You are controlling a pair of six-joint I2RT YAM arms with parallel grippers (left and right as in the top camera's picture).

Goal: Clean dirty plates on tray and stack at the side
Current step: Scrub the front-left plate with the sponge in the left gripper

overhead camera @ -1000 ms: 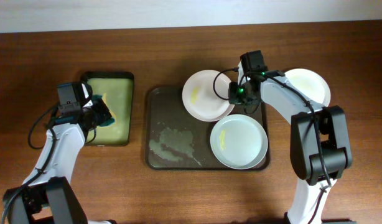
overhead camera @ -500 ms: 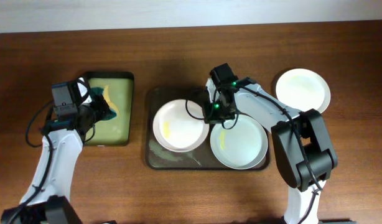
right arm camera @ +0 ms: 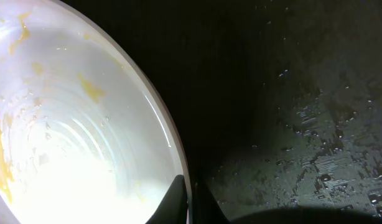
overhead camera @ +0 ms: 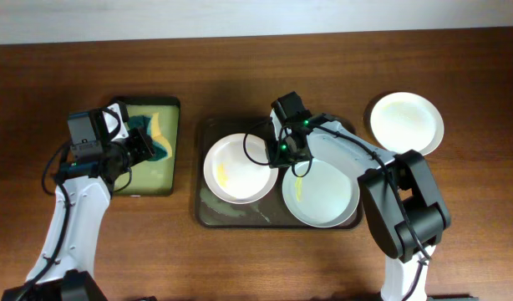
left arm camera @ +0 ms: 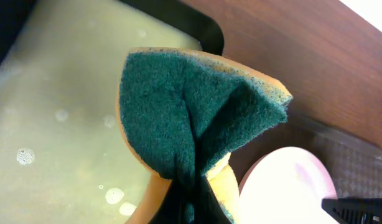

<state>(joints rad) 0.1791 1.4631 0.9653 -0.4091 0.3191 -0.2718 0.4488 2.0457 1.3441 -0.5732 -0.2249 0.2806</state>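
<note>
The dark brown tray [overhead camera: 208, 213] holds two white plates. The left plate [overhead camera: 236, 171] has a yellow smear, and my right gripper [overhead camera: 276, 155] is shut on its right rim; the right wrist view shows that plate [right arm camera: 66, 130] with yellow smears and the rim between my fingers [right arm camera: 178, 199]. The other tray plate [overhead camera: 323, 194] lies at the front right, also smeared. A third plate [overhead camera: 407, 121] rests on the table at the far right. My left gripper [overhead camera: 139, 144] is shut on a green and yellow sponge [left arm camera: 197, 118], held above the small black tray [overhead camera: 169, 104].
The small black tray holds yellow-green soapy liquid [left arm camera: 60, 124] with bubbles. The brown tray's floor [right arm camera: 303, 124] is wet and speckled. The wooden table [overhead camera: 457, 209] surrounds both trays, and a white wall edge runs along the back.
My right gripper dragged the plate from the tray's back middle to its left half. My left gripper lifted the sponge and turned it toward the brown tray.
</note>
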